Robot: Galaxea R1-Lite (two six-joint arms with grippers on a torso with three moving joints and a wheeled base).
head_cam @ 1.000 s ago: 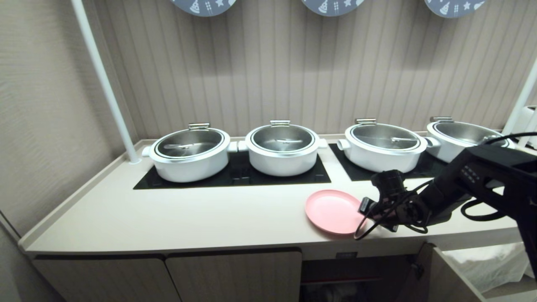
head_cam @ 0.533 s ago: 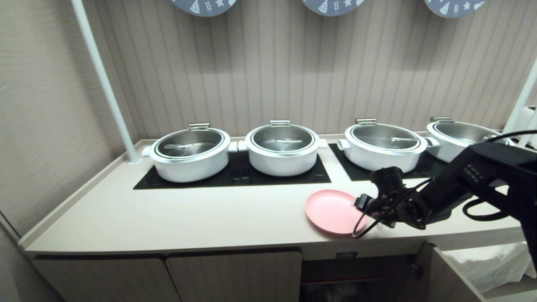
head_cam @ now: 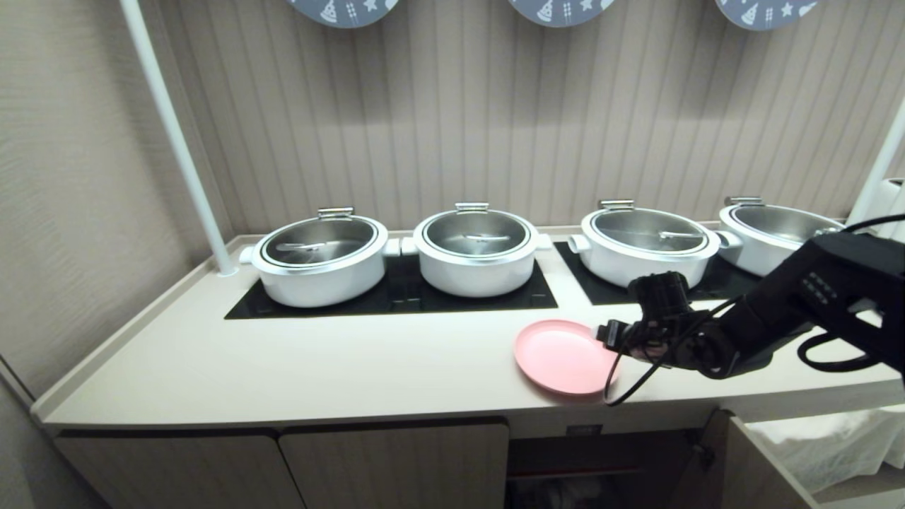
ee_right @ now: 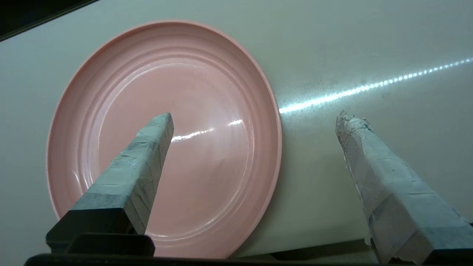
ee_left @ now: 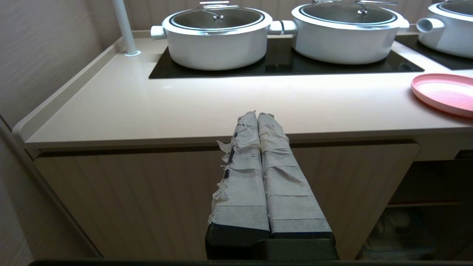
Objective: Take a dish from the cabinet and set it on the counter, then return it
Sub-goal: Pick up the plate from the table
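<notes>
Now the right gripper [ee_right: 255, 118] hangs spread wide over the dish [ee_right: 207, 111], which rests on the counter [head_cam: 318, 367]; left gripper [ee_left: 257, 115] pressed together.

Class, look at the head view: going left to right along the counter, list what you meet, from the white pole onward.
White pole → first white pot → second white pot → pink dish → third white pot → fourth white pot.

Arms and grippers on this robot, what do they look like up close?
The right arm is matte black and boxy, with small pale markings on its side and loose black cables looping by the wrist. Each gripper, right gripper and left gripper, has two long tapering fingers wrapped in frayed whitish tape on black bases.
</notes>
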